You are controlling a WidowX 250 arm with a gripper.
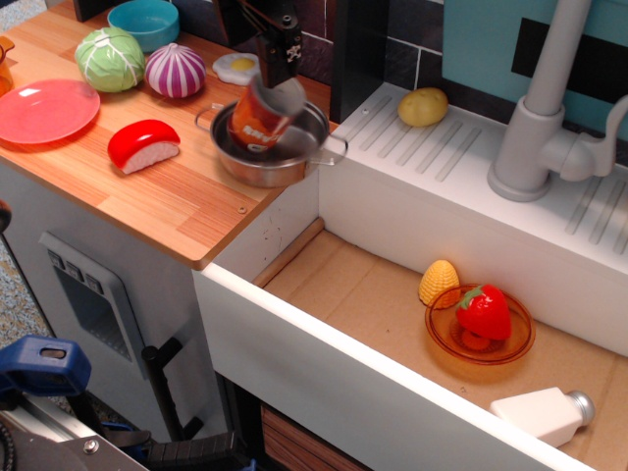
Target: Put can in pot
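Note:
The can [259, 120], orange-brown with white letters, lies tilted inside the shiny steel pot [267, 173] on the wooden counter. Its grey top points up and to the right. It looks slightly blurred. My gripper [279, 67] is dark and hangs just above the can's upper end, at the back of the pot. Its fingers [290, 49] stand apart and hold nothing. The can is free of them.
A teal bowl [143, 22], green cabbage [109, 59], purple onion [176, 71], fried egg [235, 67], pink plate [44, 110] and a red-and-white piece [143, 144] share the counter. A potato [423, 106] and faucet [535, 128] sit right. The sink holds corn [439, 283], an orange dish [461, 358] and a white bottle [543, 412].

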